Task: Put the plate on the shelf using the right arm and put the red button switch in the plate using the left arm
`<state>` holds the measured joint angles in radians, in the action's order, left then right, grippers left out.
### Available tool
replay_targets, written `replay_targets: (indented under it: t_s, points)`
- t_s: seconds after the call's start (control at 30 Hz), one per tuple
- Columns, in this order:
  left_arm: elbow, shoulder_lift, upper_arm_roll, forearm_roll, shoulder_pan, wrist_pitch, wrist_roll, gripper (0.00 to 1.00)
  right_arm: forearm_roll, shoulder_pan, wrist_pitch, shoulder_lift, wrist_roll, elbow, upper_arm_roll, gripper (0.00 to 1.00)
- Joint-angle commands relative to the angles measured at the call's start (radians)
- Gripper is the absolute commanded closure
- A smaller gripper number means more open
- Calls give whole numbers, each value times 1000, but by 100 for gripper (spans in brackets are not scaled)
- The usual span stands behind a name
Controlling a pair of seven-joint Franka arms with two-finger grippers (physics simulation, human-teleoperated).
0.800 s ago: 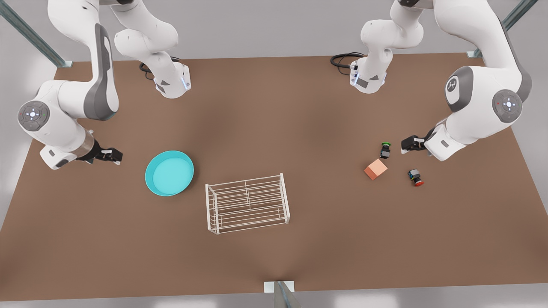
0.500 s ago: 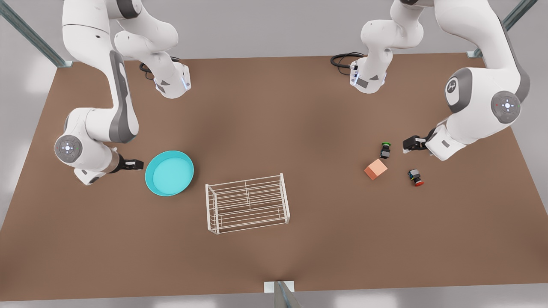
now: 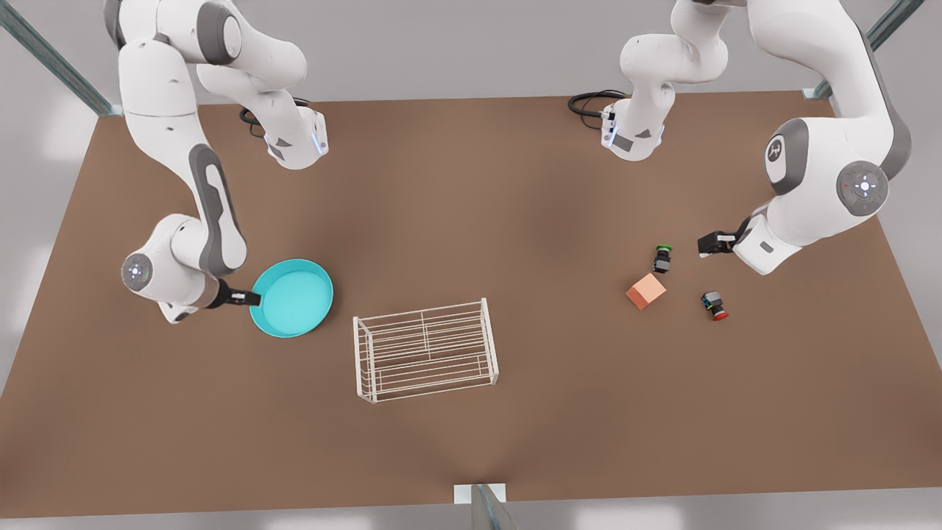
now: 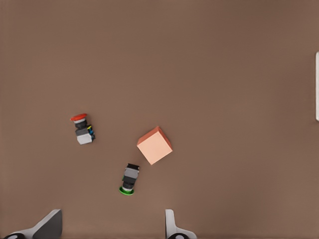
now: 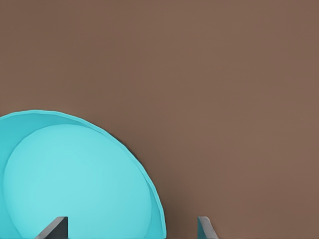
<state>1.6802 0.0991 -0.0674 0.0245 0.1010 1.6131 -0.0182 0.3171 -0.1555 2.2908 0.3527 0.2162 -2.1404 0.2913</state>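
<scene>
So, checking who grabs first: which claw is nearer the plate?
Right. The right claw sits at the plate's rim, open; the left claw hovers far off, by the green button.

Turquoise plate (image 3: 291, 298), white shelf (image 3: 425, 360), brown table (image 3: 471, 184)

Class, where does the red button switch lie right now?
In the front view's right, the red button switch lies on the table beside the salmon cube.

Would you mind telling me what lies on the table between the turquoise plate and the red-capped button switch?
In the front view, the white wire rack and the salmon-pink cube lie between the round turquoise plate and the red-capped button switch.
</scene>
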Motion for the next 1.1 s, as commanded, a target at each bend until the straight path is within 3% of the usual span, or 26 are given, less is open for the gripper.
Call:
replay_targets:
  t_s: [0.0, 0.37, 0.5, 0.53, 0.63, 0.7, 0.83, 1.0, 1.07]
  points:
    - [0, -1, 0, -1, 2, -2, -43, 0, 71, -2, 47, 17, 361, 1, -1, 3]
    - [6, -1, -8, -1, 2, -2, -75, 0, 16, -1, 45, 81, 577, 27, -4, 2]
    - [29, 14, -11, -37, 2, -10, -204, 0, 25, -1, 47, 104, 577, 39, -4, 26]
    - [111, 53, -11, -35, -17, 178, -210, 0, 27, -1, 47, 115, 577, 48, -4, 26]
    - [147, 140, -11, -21, -18, 338, -353, 0, 40, -1, 47, 126, 578, 50, -4, 30]
    - [242, 129, -12, 5, -73, 468, -353, 0, 42, -2, 47, 126, 578, 50, -4, 37]
    - [262, 126, -11, -11, -83, 485, -344, 0, 43, -2, 47, 135, 578, 50, -7, 52]
    - [303, 122, -14, -9, -109, 533, -347, 0, 83, -2, 47, 144, 612, 54, -7, 53]
    - [334, 122, -14, -9, -107, 564, -351, 0, 83, -2, 47, 144, 614, 54, -9, 62]
